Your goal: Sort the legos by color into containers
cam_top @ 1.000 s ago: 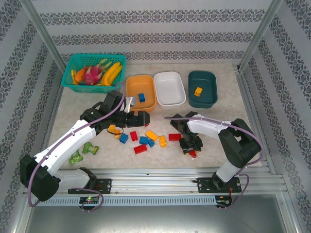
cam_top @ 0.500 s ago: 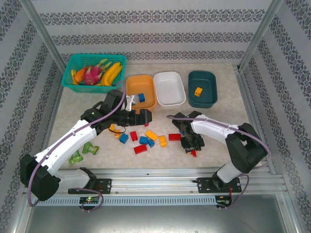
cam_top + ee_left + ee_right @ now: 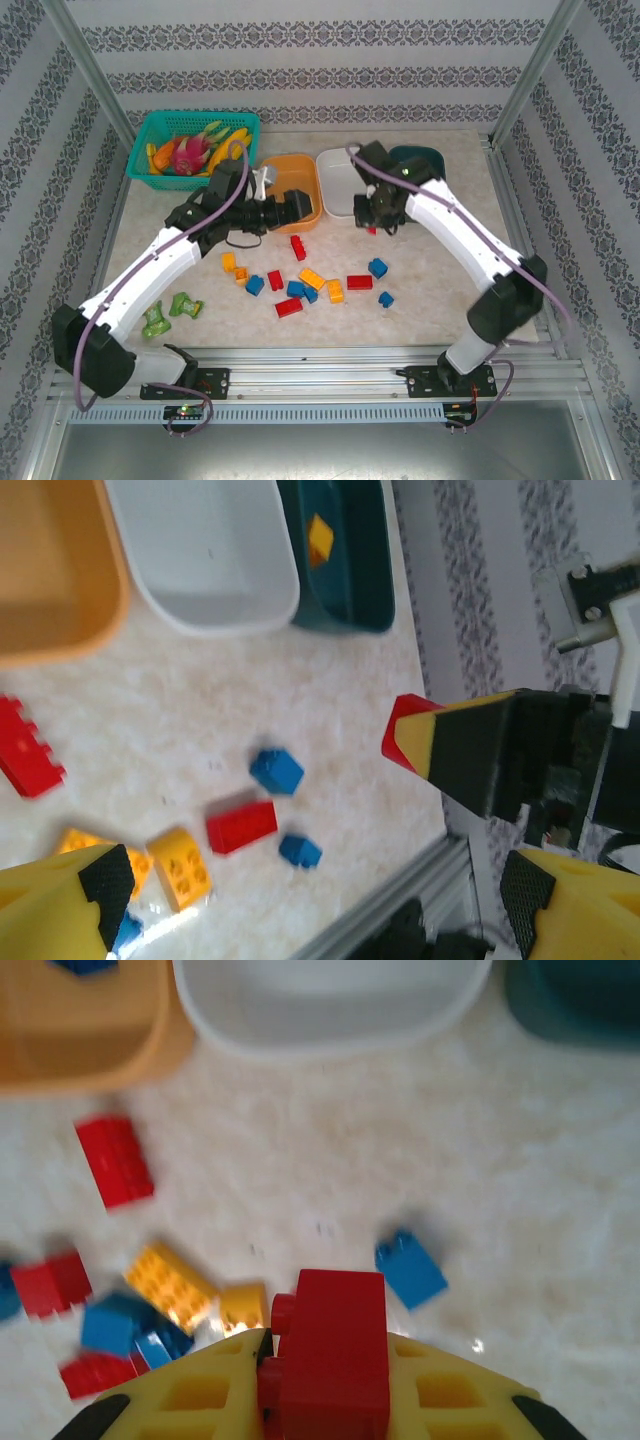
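Well — red lego (image 3: 334, 1345) clamped in rt pincer (image 3: 376, 216).

The left arm stretches forward and to the right, its gripper (image 3: 291, 207) held level with fingers spread wide. The right arm arches forward and left, its gripper (image 3: 377, 217) clamped on a red lego (image 3: 333, 1345).

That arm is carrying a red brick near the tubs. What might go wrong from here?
The red brick sticks out past the right pincer, so it might slip and fall short of the white tub. The open left pincer hangs by the neighbouring orange tub, so the two arms could bump. The brick might also land in the wrong tub, the dark teal tub being close by.
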Tool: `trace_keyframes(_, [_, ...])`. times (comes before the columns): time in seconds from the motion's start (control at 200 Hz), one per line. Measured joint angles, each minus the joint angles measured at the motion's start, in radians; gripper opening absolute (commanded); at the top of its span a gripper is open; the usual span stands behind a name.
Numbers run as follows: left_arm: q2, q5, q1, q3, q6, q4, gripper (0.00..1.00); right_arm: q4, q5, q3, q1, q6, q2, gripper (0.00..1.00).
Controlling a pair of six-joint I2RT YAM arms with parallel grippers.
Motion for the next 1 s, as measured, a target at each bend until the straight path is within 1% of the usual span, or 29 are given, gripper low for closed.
trace_keyframes(0.085, [0.046,-0.001,0.051,0.054,-0.003,0.005,0.97,0.021,-0.002,0.157,-0.043,-0.017,0.153,0.14])
trace_keyframes(0.2, [0.122,-0.001,0.095,0.126,-0.003,0.012,0.97,0.049,-0.007,0.332,-0.087,-0.035,0.353,0.14])
trace_keyframes(0.37, [0.233,0.000,0.127,0.184,-0.003,0.038,0.97,0.058,-0.051,0.524,-0.147,-0.039,0.602,0.15])
trace_keyframes(0.51, [0.319,0.004,0.131,0.228,-0.003,0.055,0.96,0.057,-0.088,0.658,-0.179,-0.040,0.756,0.16])
trace_keyframes(0.605, [0.356,0.011,0.132,0.245,-0.003,0.061,0.96,0.057,-0.109,0.719,-0.194,-0.039,0.824,0.19])
trace_keyframes(0.719, [0.371,0.020,0.133,0.249,-0.003,0.063,0.96,0.056,-0.138,0.751,-0.204,-0.036,0.872,0.25])
trace_keyframes(0.864, [0.372,0.022,0.133,0.249,-0.001,0.063,0.96,0.046,-0.170,0.776,-0.209,-0.028,0.895,0.40])
trace_keyframes(0.999, [0.372,0.018,0.133,0.249,0.002,0.060,0.95,0.036,-0.189,0.813,-0.208,-0.031,0.892,0.49])
